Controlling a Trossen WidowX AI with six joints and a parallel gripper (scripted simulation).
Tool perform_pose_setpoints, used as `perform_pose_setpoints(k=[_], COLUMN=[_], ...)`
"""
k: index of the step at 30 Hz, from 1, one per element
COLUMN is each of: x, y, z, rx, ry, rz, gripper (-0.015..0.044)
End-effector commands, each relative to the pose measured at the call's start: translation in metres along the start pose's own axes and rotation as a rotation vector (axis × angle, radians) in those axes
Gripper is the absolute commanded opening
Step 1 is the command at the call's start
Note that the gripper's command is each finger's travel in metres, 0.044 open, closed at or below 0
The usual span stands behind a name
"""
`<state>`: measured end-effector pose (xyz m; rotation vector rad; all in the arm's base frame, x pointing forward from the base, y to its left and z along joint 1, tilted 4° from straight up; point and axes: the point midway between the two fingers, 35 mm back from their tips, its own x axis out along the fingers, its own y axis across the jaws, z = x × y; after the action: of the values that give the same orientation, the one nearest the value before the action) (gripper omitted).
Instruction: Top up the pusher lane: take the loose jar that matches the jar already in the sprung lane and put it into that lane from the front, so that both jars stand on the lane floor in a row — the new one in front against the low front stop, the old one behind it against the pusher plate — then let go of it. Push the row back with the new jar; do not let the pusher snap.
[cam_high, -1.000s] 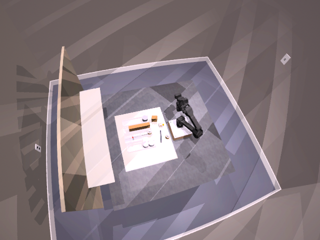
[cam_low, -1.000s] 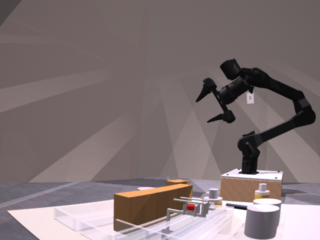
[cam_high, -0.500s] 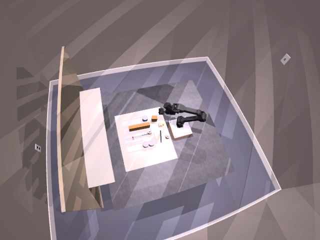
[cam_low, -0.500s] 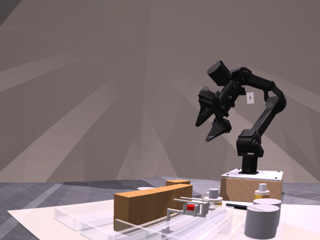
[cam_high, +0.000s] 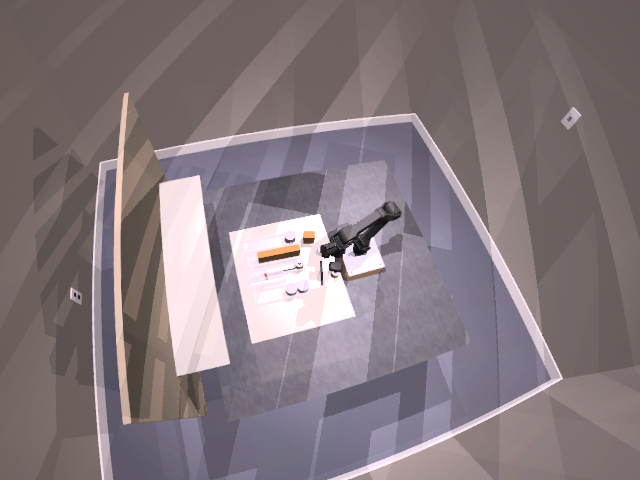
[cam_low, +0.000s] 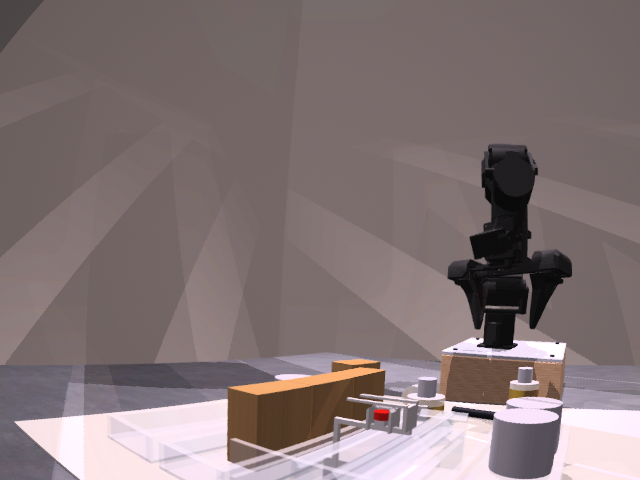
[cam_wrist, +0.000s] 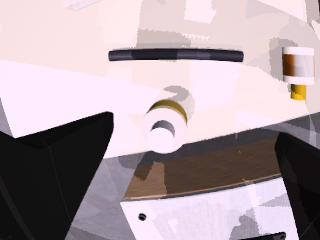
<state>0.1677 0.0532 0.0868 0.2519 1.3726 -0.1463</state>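
The jar in the sprung lane (cam_high: 299, 265) (cam_low: 427, 387) has a white lid with a grey knob and stands at the lane's robot end, by the grey pusher frame (cam_low: 410, 417) with its red mark. A loose jar (cam_high: 334, 274) (cam_low: 524, 383) (cam_wrist: 165, 125), with white lid, grey knob and amber body, stands upright near the robot base. Another jar (cam_wrist: 298, 65), with a yellow knob, appears to lie on its side. My gripper (cam_high: 330, 258) (cam_low: 505, 326) (cam_wrist: 200, 131) is wide open and empty, high above the mat. In the wrist view the upright loose jar appears between its fingers.
A black bar (cam_high: 321, 272) (cam_low: 473, 412) (cam_wrist: 175, 55) lies between the lanes and the loose jar. A long wooden block (cam_high: 278, 253) (cam_low: 310, 403) stands beside the sprung lane. Grey cylinders (cam_high: 291, 289) (cam_low: 524, 441) stand on its other side. A small wooden block (cam_high: 308, 237) is farther off.
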Motion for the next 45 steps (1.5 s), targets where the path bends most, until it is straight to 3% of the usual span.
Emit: perform_pose_setpoints(k=[1, 11, 16, 45], x=[0.014, 0.015, 0.044, 0.083], y=[0.023, 0.024, 0.023, 0.023], z=[-0.033, -0.032, -0.036, -0.040], rx=[-0.335, -0.349, -0.349, -0.349], ry=[0.131, 0.136, 0.136, 0.137], rz=[0.002, 0.002, 0.002, 0.001], gripper=[0.0440, 0.0440, 0.0440, 0.0440])
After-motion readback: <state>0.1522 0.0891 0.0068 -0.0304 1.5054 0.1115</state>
